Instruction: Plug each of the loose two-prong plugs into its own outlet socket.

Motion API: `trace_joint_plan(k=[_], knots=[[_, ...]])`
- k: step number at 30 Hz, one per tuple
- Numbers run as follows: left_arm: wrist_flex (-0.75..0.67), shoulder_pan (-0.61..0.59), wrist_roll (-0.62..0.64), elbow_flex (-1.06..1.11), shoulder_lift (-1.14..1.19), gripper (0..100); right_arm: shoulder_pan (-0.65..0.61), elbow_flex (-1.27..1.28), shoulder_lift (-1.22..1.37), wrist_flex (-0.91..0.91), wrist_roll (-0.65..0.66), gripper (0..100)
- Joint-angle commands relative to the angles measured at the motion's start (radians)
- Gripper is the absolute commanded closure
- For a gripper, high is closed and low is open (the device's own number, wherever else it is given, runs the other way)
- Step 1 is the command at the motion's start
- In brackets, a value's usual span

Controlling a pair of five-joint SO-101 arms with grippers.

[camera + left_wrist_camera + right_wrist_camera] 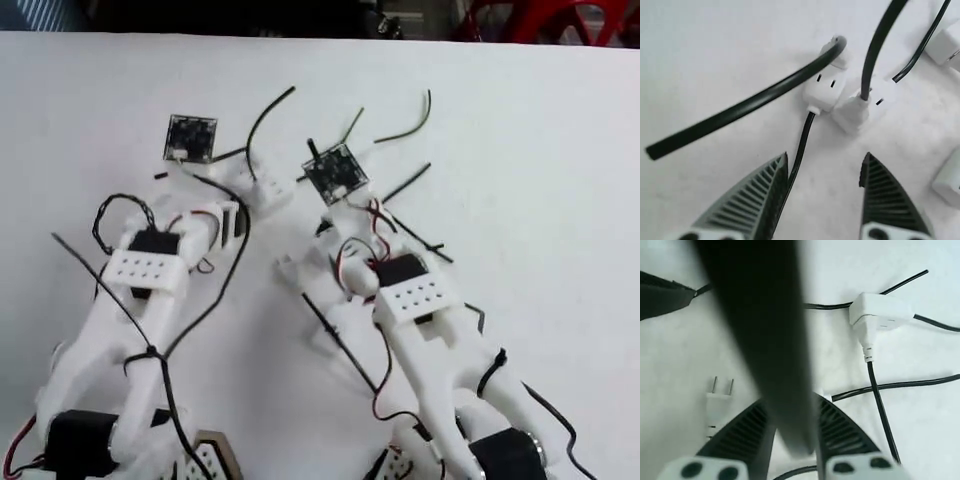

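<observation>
The fingers (762,200) of the left gripper (825,159) are standing open low over the counter (715,60), holding nothing. A thin black cord (801,145) is running through the gap between them to a white outlet socket (825,86), which is lying ahead of the fingertips and apart from them, its two slots facing up. A second white socket (862,105) is lying just beside it, and a thick black cable (740,112) is crossing above the counter on the other side. In the high view these sockets are sitting toward the counter's far edge, about midway along it, between two black square boards (190,137).

The right gripper (792,410) is hanging close over the counter. A broad dark band (760,315) is crossing in front of it, so whether it is open, closed or gripping something cannot be told. A loose two-prong plug (719,407) is lying flat just beside this gripper, prongs pointing away from it. Farther ahead, a white socket block (880,312) is resting with black cords leading off it.
</observation>
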Motion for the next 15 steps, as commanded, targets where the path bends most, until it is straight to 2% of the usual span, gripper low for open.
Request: trace_joint_plan(k=[1, 5, 10, 15], knots=[[-0.023, -0.015, 0.009, -0.006, -0.05, 76, -0.01, -0.11, -0.004, 0.128, 0.034, 98.1], [-0.023, -0.044, 0.049, -0.008, -0.05, 76, -0.038, -0.157, -0.002, 0.206, 0.078, 98.1], [-0.025, -0.059, 0.066, -0.014, -0.05, 76, -0.091, -0.175, 0.076, 0.202, 0.16, 98.1], [-0.025, -0.059, 0.069, -0.015, -0.05, 76, -0.071, -0.256, 0.225, 0.202, 0.164, 98.1]])
